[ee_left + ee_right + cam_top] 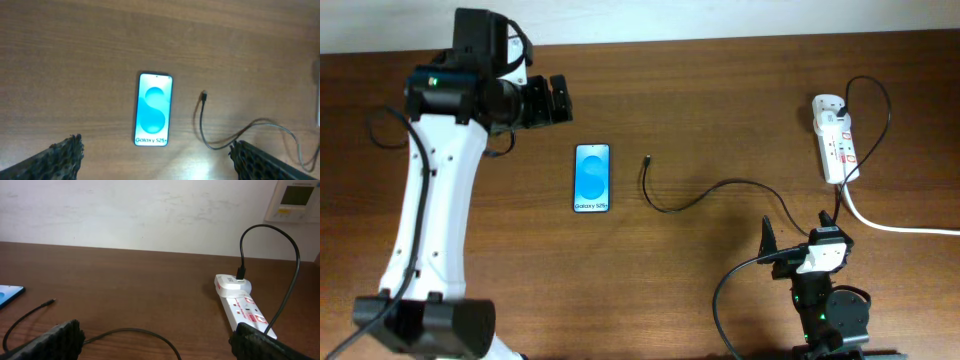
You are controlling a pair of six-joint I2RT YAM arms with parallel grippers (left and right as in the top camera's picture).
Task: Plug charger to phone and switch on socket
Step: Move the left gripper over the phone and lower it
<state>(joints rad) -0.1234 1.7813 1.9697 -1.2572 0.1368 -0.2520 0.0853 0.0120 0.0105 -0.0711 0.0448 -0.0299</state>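
Overhead view: basically nothing's done yet. The small blue-screened black smartphone [592,178] lies mid-table. The thin black charger cable [201,120] has its plug tip [648,159] just beside it (not touching), far end already in the white oblong power strip [835,145]. Left gripper [560,98] and right gripper [796,230] both gape wide, empty. Plugging and switching remain.

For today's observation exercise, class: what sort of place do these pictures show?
Probably an indoor robotics lab or test bench: a white robot arm at a wooden table, a white wall with a thermostat-like panel, and a Galaxy phone, charger cable and power strip laid out.
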